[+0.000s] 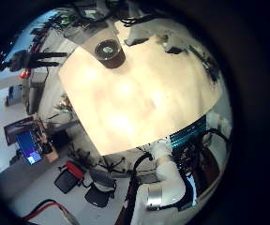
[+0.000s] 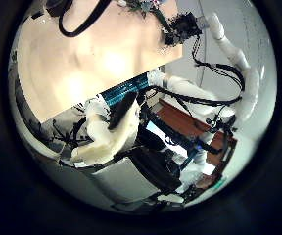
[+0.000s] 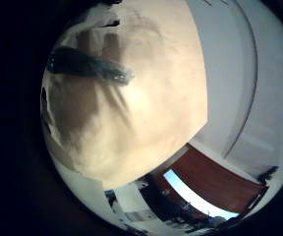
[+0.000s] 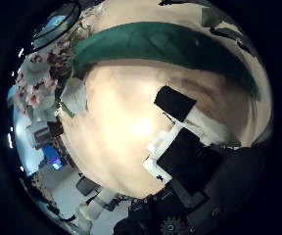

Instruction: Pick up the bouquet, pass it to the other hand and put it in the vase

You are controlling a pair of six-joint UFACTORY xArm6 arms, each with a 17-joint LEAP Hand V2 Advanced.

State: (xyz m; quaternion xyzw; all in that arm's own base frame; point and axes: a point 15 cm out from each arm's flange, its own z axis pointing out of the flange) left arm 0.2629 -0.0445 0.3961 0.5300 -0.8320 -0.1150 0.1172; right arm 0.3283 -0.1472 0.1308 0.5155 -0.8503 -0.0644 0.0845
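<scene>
I see bouquet (image 4: 161,44) close across right hand (image 4: 185,147) palm, its grip I can't tell, left hand (image 2: 107,132) fingers relaxed, empty, vase (image 1: 109,52) upright on table (image 1: 144,103)

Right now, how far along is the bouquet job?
Nothing looks finished: the vase stands on the table with no flowers in it. In hand: the bouquet is close to the right hand, but no grip is visible. Left to do: the pass, then the vase.

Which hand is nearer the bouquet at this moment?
Right. The bouquet lies on the table close to the right hand, filling much of its palm view. The left hand is well off, its palm views taking in the whole tabletop.
</scene>
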